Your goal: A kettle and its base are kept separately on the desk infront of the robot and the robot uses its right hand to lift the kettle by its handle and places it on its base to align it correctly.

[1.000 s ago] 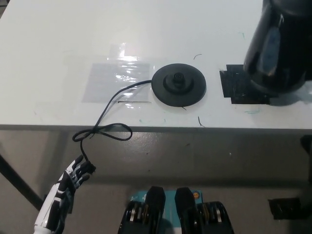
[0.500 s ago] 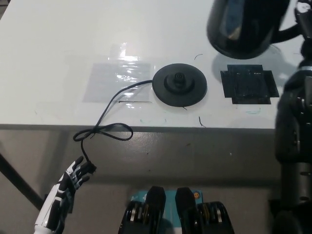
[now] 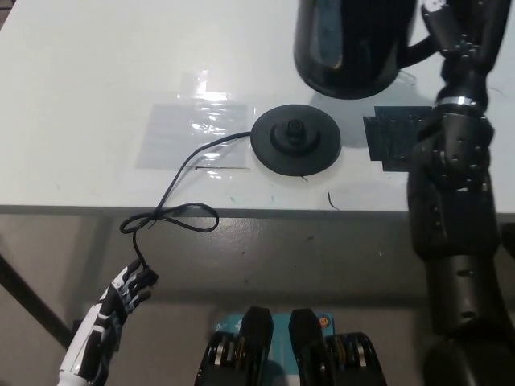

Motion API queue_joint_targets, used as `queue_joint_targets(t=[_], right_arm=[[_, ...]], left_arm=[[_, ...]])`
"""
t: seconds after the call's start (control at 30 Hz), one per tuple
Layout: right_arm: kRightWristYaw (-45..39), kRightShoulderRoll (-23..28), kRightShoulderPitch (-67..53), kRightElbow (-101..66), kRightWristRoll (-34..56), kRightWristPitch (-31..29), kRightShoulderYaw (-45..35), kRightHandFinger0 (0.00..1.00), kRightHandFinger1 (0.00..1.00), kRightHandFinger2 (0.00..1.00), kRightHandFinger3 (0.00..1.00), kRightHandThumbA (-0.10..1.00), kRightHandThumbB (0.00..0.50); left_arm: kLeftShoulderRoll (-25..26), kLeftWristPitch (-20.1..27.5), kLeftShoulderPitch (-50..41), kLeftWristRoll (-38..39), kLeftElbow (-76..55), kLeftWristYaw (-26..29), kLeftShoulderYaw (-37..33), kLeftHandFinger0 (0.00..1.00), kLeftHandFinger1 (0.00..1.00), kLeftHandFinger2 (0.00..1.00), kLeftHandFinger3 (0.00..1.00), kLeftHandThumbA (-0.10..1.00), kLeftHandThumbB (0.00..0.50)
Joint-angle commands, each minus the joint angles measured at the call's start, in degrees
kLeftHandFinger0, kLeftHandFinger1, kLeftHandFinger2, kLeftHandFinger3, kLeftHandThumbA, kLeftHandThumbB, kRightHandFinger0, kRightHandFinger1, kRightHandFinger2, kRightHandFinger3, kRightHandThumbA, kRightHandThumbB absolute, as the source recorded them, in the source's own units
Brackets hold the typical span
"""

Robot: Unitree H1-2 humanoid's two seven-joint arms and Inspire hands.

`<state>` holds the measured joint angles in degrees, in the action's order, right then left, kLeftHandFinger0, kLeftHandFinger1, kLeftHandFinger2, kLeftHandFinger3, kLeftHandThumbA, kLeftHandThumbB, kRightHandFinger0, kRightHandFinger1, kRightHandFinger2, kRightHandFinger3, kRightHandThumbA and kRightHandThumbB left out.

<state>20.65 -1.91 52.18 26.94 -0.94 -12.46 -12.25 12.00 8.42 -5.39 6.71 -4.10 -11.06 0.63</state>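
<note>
1. Now the kettle [image 3: 354,44] is being carried in the air by the right hand [image 3: 460,36], which is clamped on its handle at the top right of the head view — the black body is hanging above the desk [image 3: 96,88], behind and slightly right of the base [image 3: 295,141].

2. Compared with a second ago, the kettle is being seen much further to the picture's left: it was over the dark square patch [image 3: 396,143] at the right, then beside it half a second ago, and it is now being held almost over the far edge of the base. That patch is now being partly covered by the black right arm, which is reaching in from the bottom right.

3. The base is lying flat near the desk's front edge, its centre stud uncovered, with its cord [image 3: 173,211] trailing off the edge in a loop. Neither is being seen to shift.

4. The lift is judged to be done and the carry nearly done — what is being left is a short move toward the robot and a straight lowering, so that the kettle's underside is being seated on the stud.

5. The left hand [image 3: 121,301] is resting low at the lower left, fingers apart, holding nothing.
</note>
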Motion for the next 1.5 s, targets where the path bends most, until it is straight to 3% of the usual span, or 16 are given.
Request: queue_joint_targets(t=[0.0, 0.07, 0.27, 0.43, 0.53, 0.67, 0.8, 0.97, 1.03, 1.13, 1.47], right_arm=[[3.66, -2.59, 8.06, -0.19, -4.70, -5.63, 3.18, 0.00, 0.21, 0.61, 0.74, -0.10, 0.065], [4.47, -3.60, 8.97, 1.69, -5.41, -5.48, 4.10, 0.00, 0.18, 0.55, 0.66, -0.10, 0.078], [5.58, -5.44, 10.27, 5.83, -4.65, -6.38, 4.44, 0.00, 0.18, 0.55, 0.65, -0.10, 0.074], [8.32, -5.90, 10.73, 8.98, -6.37, -5.54, 4.73, 0.00, 0.06, 0.43, 0.60, -0.10, 0.108], [8.27, -5.80, 10.82, 11.00, -6.15, -7.10, 4.89, 0.00, 0.04, 0.43, 0.62, -0.10, 0.098], [6.45, -5.60, 10.79, 14.07, -3.67, -10.45, 4.42, 0.00, 0.19, 0.64, 0.73, -0.10, 0.071], [5.38, -5.26, 9.99, 15.33, -2.22, -10.90, 3.95, 0.00, 0.25, 0.69, 0.73, -0.10, 0.094], [8.61, -3.83, 9.81, 17.22, -5.37, -9.53, 4.55, 0.00, 0.23, 0.62, 0.71, -0.10, 0.098], [10.12, -3.16, 9.84, 17.82, -6.90, -9.03, 4.93, 0.00, 0.19, 0.54, 0.65, -0.10, 0.105], [10.21, -2.63, 9.67, 18.84, -6.59, -10.51, 4.73, 0.00, 0.16, 0.52, 0.67, -0.10, 0.097], [6.97, -2.03, 7.67, 19.79, -2.57, -14.16, 3.79, 0.00, 0.16, 0.58, 0.74, -0.10, 0.085]], left_arm=[[0.66, 1.02, 0.67, 0.89, 0.04, -0.98, 0.13, 1.00, 1.00, 1.00, 1.00, 1.00, 0.161], [0.66, 1.00, 0.45, 0.60, 0.23, -0.85, 0.20, 1.00, 1.00, 1.00, 1.00, 1.00, 0.158], [0.45, 1.04, 0.26, 0.43, 0.50, -0.73, 0.15, 1.00, 1.00, 1.00, 1.00, 1.00, 0.163], [0.25, 0.80, 0.46, 1.06, 0.66, -0.83, 0.22, 1.00, 1.00, 1.00, 1.00, 0.99, 0.159], [0.28, 1.02, 0.52, 1.18, 0.84, -1.02, 0.15, 1.00, 1.00, 1.00, 1.00, 0.99, 0.159], [0.25, 1.11, 0.50, 0.68, 0.68, -0.89, -0.01, 1.00, 1.00, 1.00, 1.00, 1.00, 0.145], [0.30, 1.40, 0.56, 0.94, 0.80, -1.02, 0.02, 1.00, 1.00, 1.00, 1.00, 1.00, 0.157], [0.45, 1.38, 0.37, 1.28, 0.66, -1.11, 0.20, 1.00, 1.00, 1.00, 1.00, 1.00, 0.159], [0.59, 1.59, 0.51, 1.06, 0.87, -1.16, 0.15, 1.00, 1.00, 1.00, 1.00, 1.00, 0.161], [0.50, 1.34, 0.56, 1.08, 0.75, -1.11, 0.12, 1.00, 1.00, 1.00, 1.00, 1.00, 0.159], [0.40, 1.53, 0.14, 1.07, 0.82, -0.92, 0.28, 1.00, 1.00, 1.00, 1.00, 1.00, 0.167]])
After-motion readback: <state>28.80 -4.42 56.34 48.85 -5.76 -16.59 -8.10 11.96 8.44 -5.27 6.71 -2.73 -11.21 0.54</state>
